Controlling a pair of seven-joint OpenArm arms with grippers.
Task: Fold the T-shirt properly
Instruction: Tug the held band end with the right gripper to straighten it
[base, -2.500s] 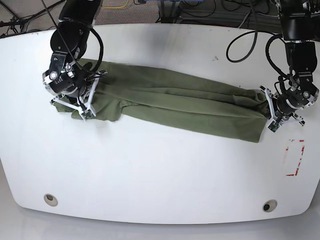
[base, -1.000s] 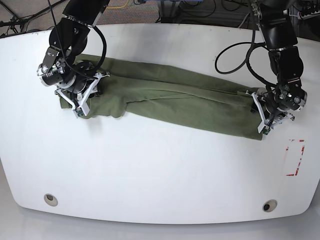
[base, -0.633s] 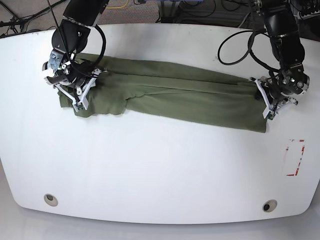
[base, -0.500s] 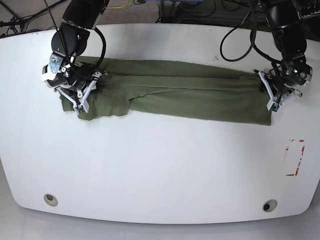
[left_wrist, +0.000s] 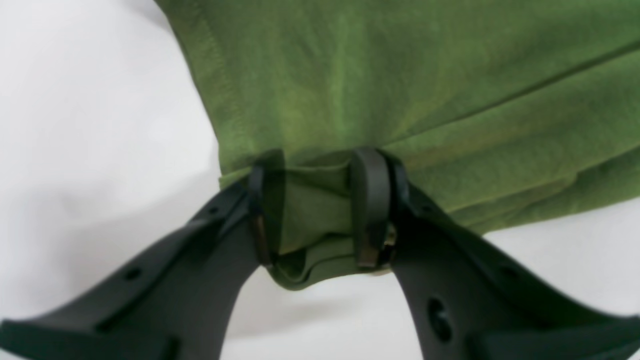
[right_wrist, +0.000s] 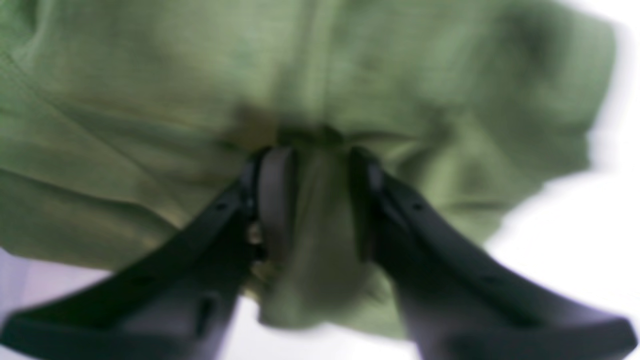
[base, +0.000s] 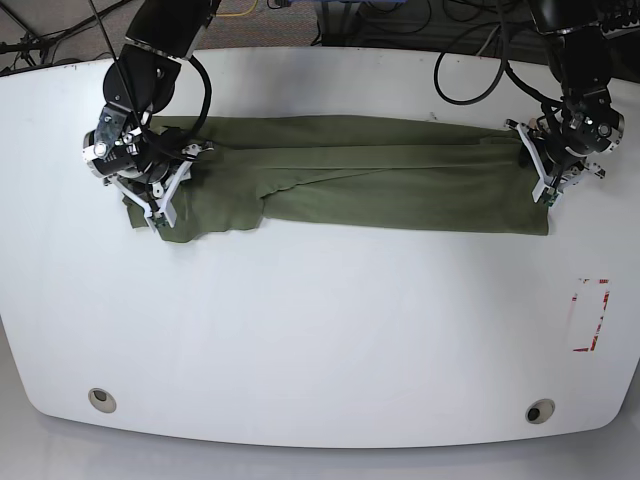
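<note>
the shirt (base: 380, 185) lies in a long band across the white desk (base: 320, 330). the left claw (left_wrist: 317, 207) pinches one end and the right claw (right_wrist: 312, 200) pinches the other. only the wrist views show the cloth bunched between the fingers (left_wrist: 369, 205).

One T-shirt (base: 380, 185) lies on one white table (base: 320, 330). Two grippers — the left gripper (left_wrist: 320, 207) and the right gripper (right_wrist: 312, 200) — each pinch cloth between two fingers. Two round holes (base: 100, 398) mark the table's near edge — plus one red-marked patch (base: 590, 315).

We are looking at a soft olive-green cloth T-shirt (base: 380, 185), matt, with a stitched hem. The smooth black plastic fingers (left_wrist: 369, 205) of the left gripper (left_wrist: 317, 207) are shining a little. The smooth white table (base: 320, 340) is looking slightly glossy.
</note>
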